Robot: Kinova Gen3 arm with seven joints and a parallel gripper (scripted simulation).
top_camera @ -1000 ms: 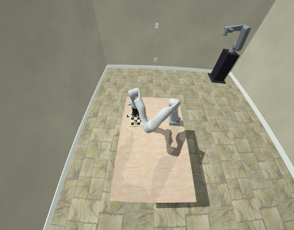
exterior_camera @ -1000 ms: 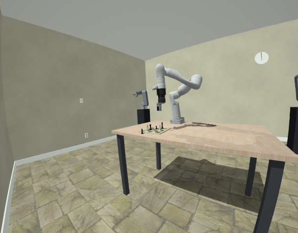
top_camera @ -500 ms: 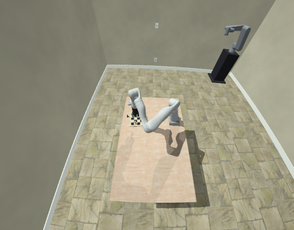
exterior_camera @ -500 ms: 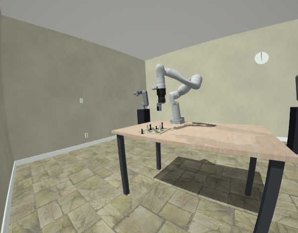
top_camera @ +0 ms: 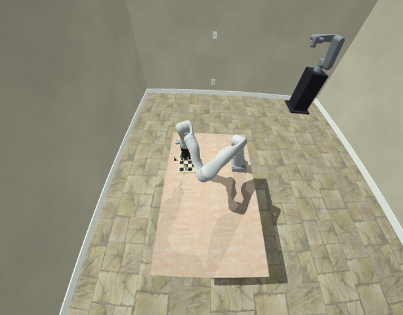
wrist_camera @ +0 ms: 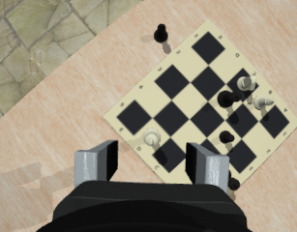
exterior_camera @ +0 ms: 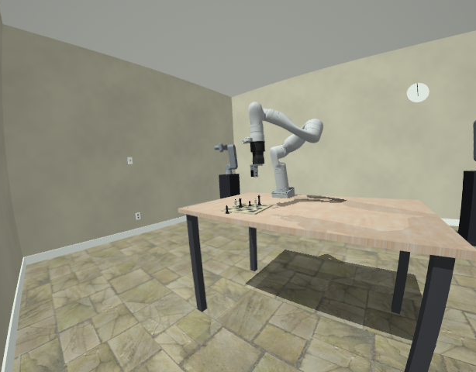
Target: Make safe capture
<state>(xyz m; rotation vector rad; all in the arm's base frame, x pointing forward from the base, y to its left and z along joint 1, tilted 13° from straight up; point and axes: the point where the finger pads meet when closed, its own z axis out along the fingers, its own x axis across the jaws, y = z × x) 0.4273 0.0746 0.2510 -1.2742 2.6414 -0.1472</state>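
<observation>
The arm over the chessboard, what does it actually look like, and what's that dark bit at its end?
The arm is a chain of smooth, rounded, glossy white-grey tubes with thin seams at the joints, rising from a grey square base. No loose cables show. The dark bit is a black wrist block carrying the gripper, whose two flat fingers look like grey slabs with dark inner faces. I can't make out any logos.

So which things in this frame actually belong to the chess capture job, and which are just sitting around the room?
Part of the job:
- chessboard with its black and white pieces
- black piece off the board, upright on the table
- gripper, open and empty above the board

Just lying about:
- grey arm on a black pedestal
- wall clock
- wall sockets
</observation>
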